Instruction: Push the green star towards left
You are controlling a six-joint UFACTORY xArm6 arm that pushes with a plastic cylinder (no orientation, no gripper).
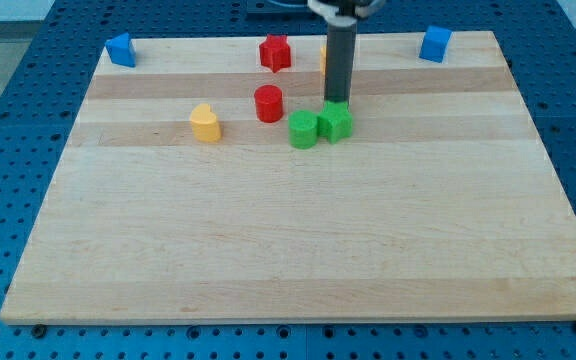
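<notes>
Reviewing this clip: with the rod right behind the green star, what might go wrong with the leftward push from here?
1. My tip sits at the green star block's top edge, not on its right, so a push from here may drive it toward the view's bottom rather than left.
2. The green round block touches the star's left side; it would likely be shoved along too.
3. The rod hides most of an orange block behind it.

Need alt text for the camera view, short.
A dark rod's tip sits just behind a green star near the top middle of a wooden board, with a green cylinder touching the star's left. Two red, two blue and a yellow block are spread across the board's top part.
</notes>
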